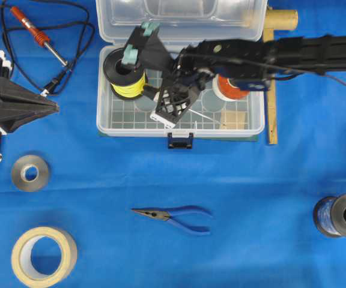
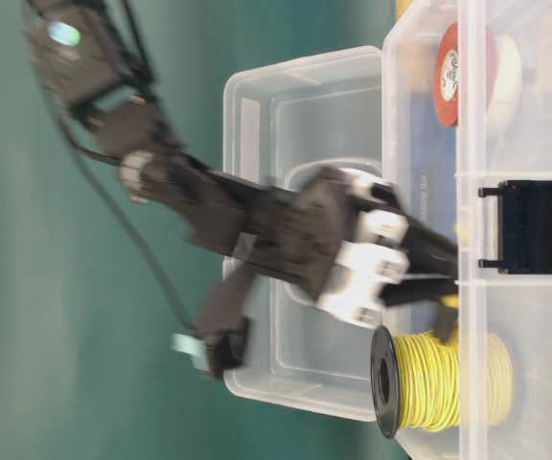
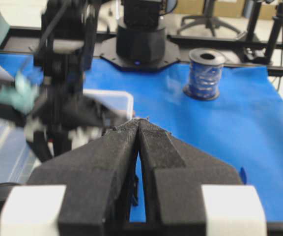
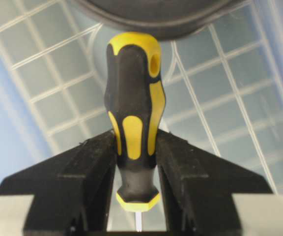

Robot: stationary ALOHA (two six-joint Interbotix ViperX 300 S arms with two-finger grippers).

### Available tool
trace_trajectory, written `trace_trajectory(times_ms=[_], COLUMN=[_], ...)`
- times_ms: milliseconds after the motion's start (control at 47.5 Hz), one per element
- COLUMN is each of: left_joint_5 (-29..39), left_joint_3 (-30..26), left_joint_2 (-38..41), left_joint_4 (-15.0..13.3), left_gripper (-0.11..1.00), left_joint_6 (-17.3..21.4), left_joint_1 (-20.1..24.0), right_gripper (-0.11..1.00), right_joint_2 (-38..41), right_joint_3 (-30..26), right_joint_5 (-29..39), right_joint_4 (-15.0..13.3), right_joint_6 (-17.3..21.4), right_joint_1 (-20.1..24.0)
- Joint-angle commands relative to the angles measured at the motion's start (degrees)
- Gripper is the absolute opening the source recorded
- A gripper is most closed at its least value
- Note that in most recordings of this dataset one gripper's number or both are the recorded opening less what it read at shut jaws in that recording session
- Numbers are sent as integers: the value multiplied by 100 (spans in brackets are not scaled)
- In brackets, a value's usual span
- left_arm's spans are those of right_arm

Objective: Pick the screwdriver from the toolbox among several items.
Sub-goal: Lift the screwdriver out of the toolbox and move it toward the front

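Overhead, blue cloth (image 1: 161,252) underlies toolbox (image 1: 107,123); in the left wrist view, castered chairs behind.

screwdriver (image 4: 134,123) in toolbox (image 1: 107,123) (between pincer (image 4: 136,162) fingers) | pliers (image 1: 176,216) on table, outside toolbox

The overhead view looks straight down on the whole table (image 1: 71,198). The table-level view sits close beside the toolbox (image 2: 295,115), turned on its side. The left wrist view faces across the table toward the right arm's base. The right wrist view looks close into the toolbox floor; all share the toolbox.
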Motion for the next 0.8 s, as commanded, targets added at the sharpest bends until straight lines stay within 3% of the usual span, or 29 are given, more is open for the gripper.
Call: trace_trajectory(times_ms=[0, 210, 379, 589, 779], left_joint_5=[-18, -18, -9, -9, -9], left_joint_3=[-62, -53, -53, -53, -44], left_joint_2=[18, 26, 26, 9, -9], left_joint_4=[-9, -9, -9, -9, -9], left_gripper=[0, 0, 0, 0, 0], left_joint_6=[9, 9, 9, 9, 9], left_joint_1=[18, 35, 97, 132, 141], right_gripper=[42, 42, 42, 42, 42], right_joint_2=[-562, -1283, -1441, -914, -79], right_joint_3=[-123, -123, -132, -422, -756], right_joint_5=[264, 694, 703, 668, 686], right_joint_4=[-9, -9, -70, -729, -976], right_joint_6=[53, 308, 642, 1090, 1274], right_joint_1=[53, 404, 1134, 2074, 2391])
